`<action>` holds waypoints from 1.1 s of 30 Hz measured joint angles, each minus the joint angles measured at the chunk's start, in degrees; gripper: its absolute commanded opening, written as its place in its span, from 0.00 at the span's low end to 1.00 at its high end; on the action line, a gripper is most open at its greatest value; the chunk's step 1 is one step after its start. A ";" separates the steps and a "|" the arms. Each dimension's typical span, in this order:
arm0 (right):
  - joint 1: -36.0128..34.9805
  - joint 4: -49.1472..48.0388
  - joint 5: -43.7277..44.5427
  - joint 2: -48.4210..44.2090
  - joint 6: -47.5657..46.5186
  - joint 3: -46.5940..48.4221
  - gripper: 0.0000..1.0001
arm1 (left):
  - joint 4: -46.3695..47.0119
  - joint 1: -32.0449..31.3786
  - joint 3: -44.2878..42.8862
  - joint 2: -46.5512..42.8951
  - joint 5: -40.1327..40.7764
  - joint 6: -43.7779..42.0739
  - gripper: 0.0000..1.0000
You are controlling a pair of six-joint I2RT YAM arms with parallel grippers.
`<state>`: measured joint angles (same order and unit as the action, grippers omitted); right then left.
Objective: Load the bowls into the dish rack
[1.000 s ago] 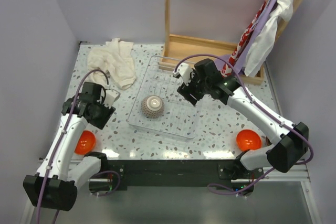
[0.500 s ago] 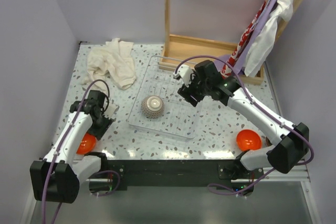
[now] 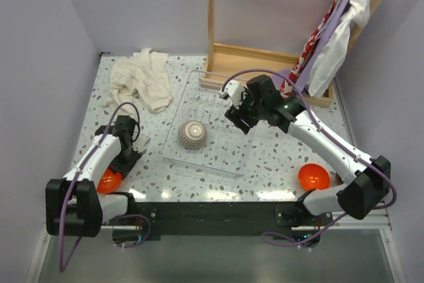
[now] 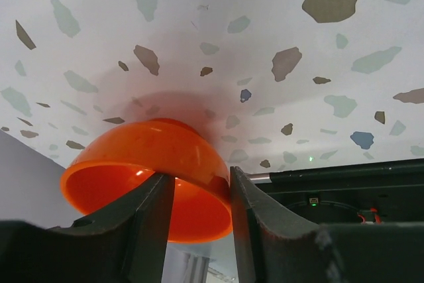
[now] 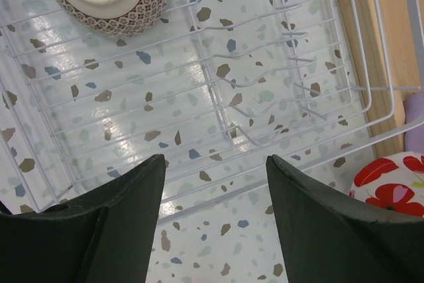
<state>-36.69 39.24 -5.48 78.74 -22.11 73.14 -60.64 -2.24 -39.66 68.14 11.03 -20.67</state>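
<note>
At the near left edge of the speckled terrazzo table, my left pincer stands astride the rim of a small glossy bright orange bowl, one finger against its inside and the other on its outer wall. I cannot tell whether the jaws already pinch the wall or only bracket it. I judge this to be the pick-up step for that bowl. The next move calls for a firm clamp on the thin rim, then a lift and a carry right and away to the rack. A second glossy orange bowl waits near the right front edge. Farther off, the large clear wire dish rack holds one small dotted grey-brown bowl, which lies foot ring up. My right pincer hovers over the rack's right side with its jaws wide apart and nothing between them. Only the left wrist view shows the fingers on the rim. The overhead view alone shows both orange bowls and how much of the rack is free.
</note>
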 measured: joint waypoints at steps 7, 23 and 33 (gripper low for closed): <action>0.00 0.04 0.07 0.00 -0.04 0.17 0.66 | 1.36 0.02 1.14 0.22 1.86 -1.51 0.02; 6.97 2.89 -0.94 0.26 2.82 2.16 0.61 | -7.06 0.28 -40.33 8.48 -14.14 -4.76 0.00; 13.20 7.98 -8.17 -0.17 6.43 3.08 0.41 | 1.44 -10.67 -45.77 12.87 -54.10 -5.09 0.00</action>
<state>-23.49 47.22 -13.65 78.56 -15.68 76.23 -59.20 -12.91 -85.43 81.01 -43.07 -25.76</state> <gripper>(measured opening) 0.505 0.043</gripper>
